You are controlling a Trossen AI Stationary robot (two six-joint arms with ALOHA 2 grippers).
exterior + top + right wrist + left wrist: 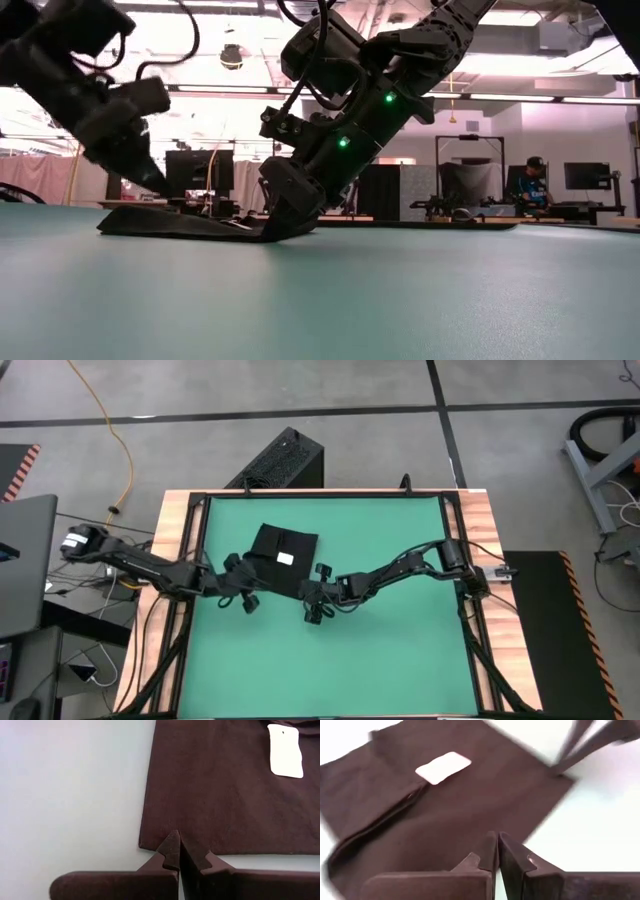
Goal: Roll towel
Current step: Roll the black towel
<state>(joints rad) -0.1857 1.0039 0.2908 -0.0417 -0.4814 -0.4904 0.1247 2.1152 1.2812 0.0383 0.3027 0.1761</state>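
The black towel (283,548) lies folded flat on the green mat, its small white tag (442,767) facing up. My left gripper (497,845) is shut and hovers just over the towel's near left part. In the low view its tip (158,188) stands a little above the cloth (180,222). My right gripper (177,842) is shut, its tips at the towel's near edge, close to the near right corner (305,580). The right gripper's fingers also show far off in the left wrist view (590,740). My right gripper's shut fingertips (278,228) rest on the towel's near edge (160,847), close to a corner. They slant down from the table's right side. The cloth stays flat on the mat there. Whether any cloth sits between the fingers, I cannot tell.
A black ribbed box (285,460) stands on the floor beyond the table's far edge. A wooden border with a black frame (180,520) rings the green mat (400,660), which shows bare toward the near side. A person (535,175) sits far back in the room.
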